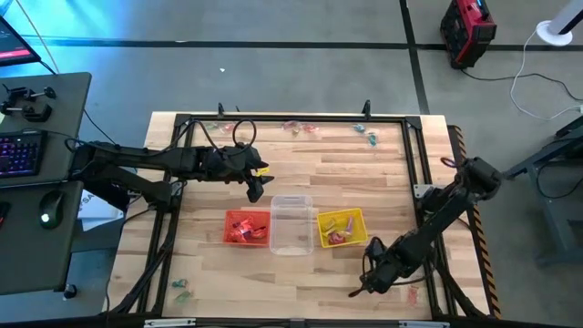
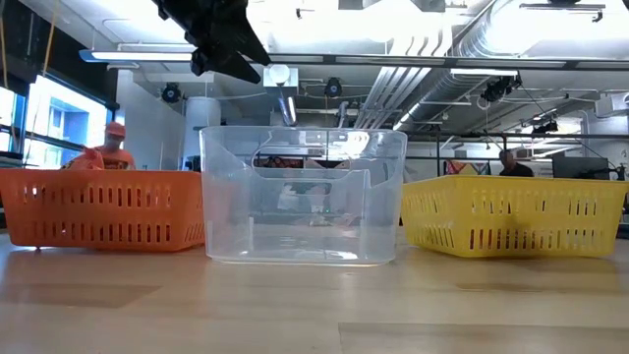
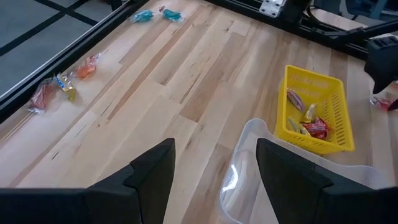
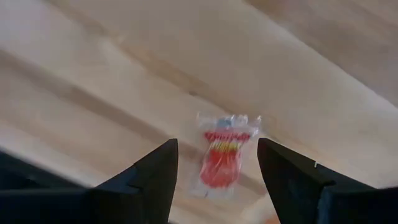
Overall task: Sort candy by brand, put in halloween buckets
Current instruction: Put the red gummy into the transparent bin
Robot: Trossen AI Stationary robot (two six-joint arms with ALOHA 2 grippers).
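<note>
A: Which step is this?

B: A pickup, I judge; the right gripper (image 4: 217,163) hangs low near the table's (image 1: 319,173) 5 o'clock corner, fingers spread wide, nothing held; a red-wrapped candy (image 4: 221,158) lies flat on the wood right between them.

A: And the other arm?

B: The left gripper (image 3: 214,168) hovers at about 11 o'clock of the clear tub (image 1: 291,224), also open and empty; its fingers frame that tub's rim.

A: Where do the buckets stand?

B: In a row mid-table; orange tub (image 1: 248,228) at 9 o'clock of the clear one, yellow tub (image 1: 342,228) at 3 o'clock; both coloured tubs already hold sweets; the clear one looks empty.

A: Anything left loose?

B: Yes; a few candies (image 1: 301,128) along the 12 o'clock edge, teal ones (image 1: 182,290) near the 7 o'clock corner.

A: Next move?

B: Probably lower, close on the wrapper, lift; it is thin and flat, so the fingers must reach the wood; then carry it to whichever tub holds its brand.
</note>
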